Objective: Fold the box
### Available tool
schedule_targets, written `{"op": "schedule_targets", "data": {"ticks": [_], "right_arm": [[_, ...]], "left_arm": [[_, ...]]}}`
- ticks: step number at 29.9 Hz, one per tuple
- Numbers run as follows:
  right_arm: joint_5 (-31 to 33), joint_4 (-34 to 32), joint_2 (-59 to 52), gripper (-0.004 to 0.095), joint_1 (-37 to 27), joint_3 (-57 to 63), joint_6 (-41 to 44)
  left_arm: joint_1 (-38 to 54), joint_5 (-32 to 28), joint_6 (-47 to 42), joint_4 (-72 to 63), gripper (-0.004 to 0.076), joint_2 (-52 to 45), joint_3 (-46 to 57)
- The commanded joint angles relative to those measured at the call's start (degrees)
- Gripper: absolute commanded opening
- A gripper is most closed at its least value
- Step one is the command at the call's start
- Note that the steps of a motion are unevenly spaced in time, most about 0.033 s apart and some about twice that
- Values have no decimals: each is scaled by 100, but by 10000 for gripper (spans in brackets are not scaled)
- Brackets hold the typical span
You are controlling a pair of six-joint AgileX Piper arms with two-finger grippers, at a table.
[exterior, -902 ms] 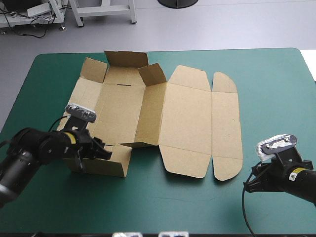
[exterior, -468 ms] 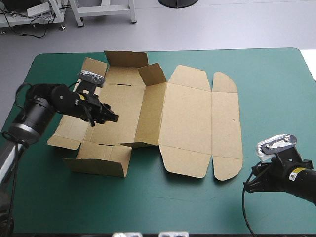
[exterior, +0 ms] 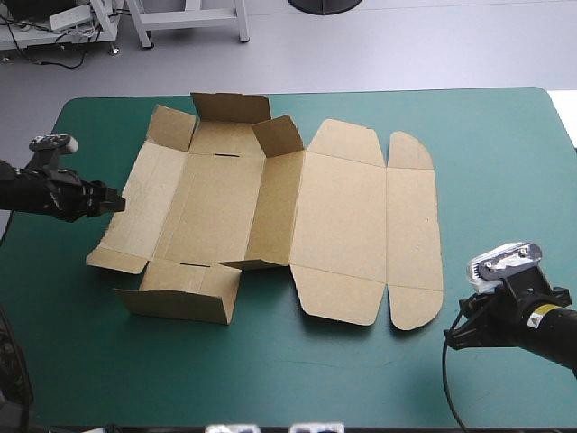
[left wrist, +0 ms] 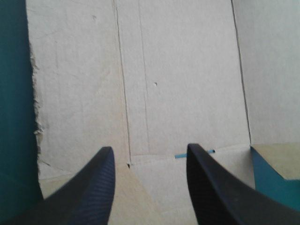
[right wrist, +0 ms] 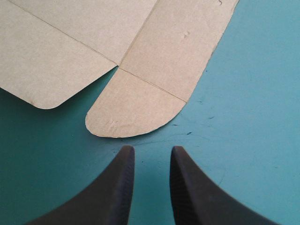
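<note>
The broad table under its teal-green cover is being crossed through its middle by the box, a cut sheet of brown board whose long axis is being laid from the table's left side toward its right. The sheet's left part is being shown half formed. The far flaps and the near wall strip are being held raised, while the left side panel and the whole lid half are being left flat.

The left gripper of two black fin-shaped fingers is being held just beside the box's left edge and pointed at it. Its fingers are being held wide apart with nothing between them, and the flat side panel is being shown straight ahead. The right gripper is being held near the table's near right corner, just short of the rounded lid flap, its fingers a little apart and gripping nothing.

The left arm is being judged much the nearer to the unfinished tray end. The coming fold is probably being decided by that side panel's crease, which is being run near-to-far, across the box's long axis.
</note>
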Motion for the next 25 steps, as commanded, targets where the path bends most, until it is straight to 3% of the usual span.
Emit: {"op": "schedule_targets", "data": {"ticks": [1,12,25], "right_arm": [[-284,237,9,246,18,-132,-155],[-159,332,9,246,18,-132,-196],[-51,583,9,246,18,-132,-127]], "left_arm": [[366,322,236,-691,347,153,-248],[418,351,56,-277,347,1663,-879],[418,351,-233,-106,352,2561,-1879]]}}
